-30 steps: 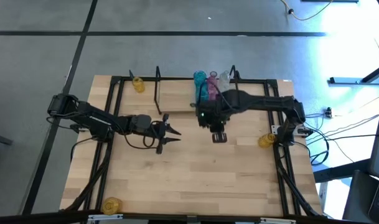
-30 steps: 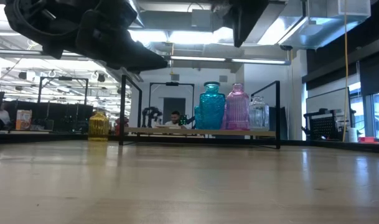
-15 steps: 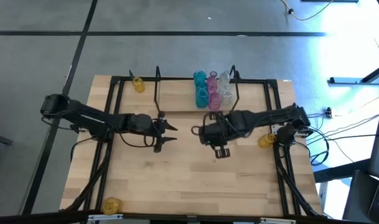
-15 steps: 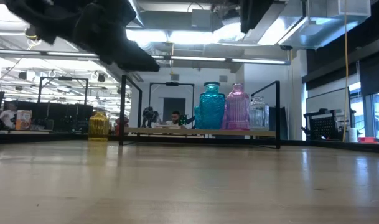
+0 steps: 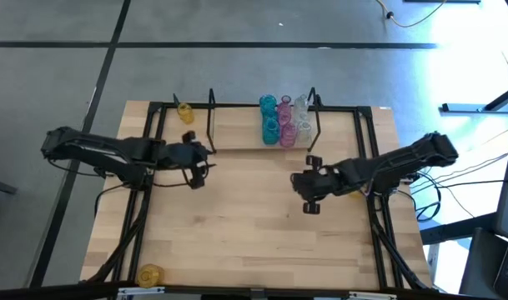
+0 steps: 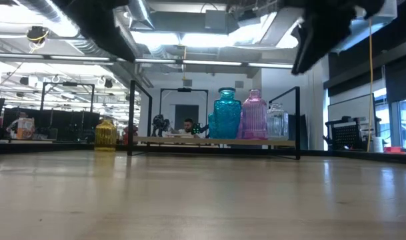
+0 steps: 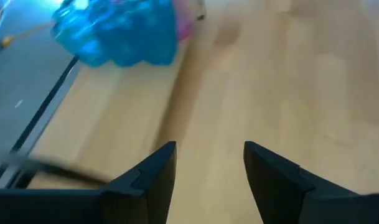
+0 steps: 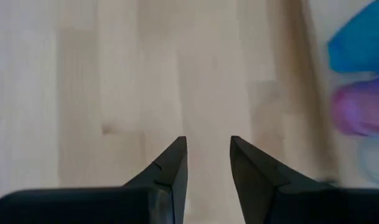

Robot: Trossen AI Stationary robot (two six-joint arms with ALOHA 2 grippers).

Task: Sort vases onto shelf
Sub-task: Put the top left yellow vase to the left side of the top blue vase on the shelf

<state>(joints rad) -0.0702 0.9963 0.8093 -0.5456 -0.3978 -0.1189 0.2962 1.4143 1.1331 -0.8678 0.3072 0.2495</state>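
The shelf [image 5: 245, 132] lies at the far middle of the worktop [image 5: 254, 242], its light board framed by black wire uprights at both ends. 6 vases stand on its right part in 2 rows: a teal vase [image 5: 269, 103], a pink vase [image 5: 284, 105] and a clear vase [image 5: 300, 106] behind, and another teal [image 5: 271, 131], pink [image 5: 288, 135] and clear [image 5: 304, 132] one in front; the low view shows them upright, close side by side. A yellow vase [image 5: 184, 112] stands on the worktop left of the shelf, beyond its left upright. A second yellow vase [image 5: 150, 273] sits at the near left corner, well apart from everything.

The left pincer [image 5: 205, 154] is just in front of the shelf's left upright, fingers [image 7: 153, 174] apart with nothing between them. 1 second ago it reached further toward the worktop's middle; the arm has since drawn back to the left.

The right pincer [image 5: 310, 183] is over bare wood in front of the shelf's right end, its fingers [image 8: 172, 167] parted with only wood showing between them. 1 second ago it was right at the vases on the shelf; it has since pulled away toward the right, uncovering all 6 vases. The yellow vase seen earlier by the right rail is now covered by the right arm.
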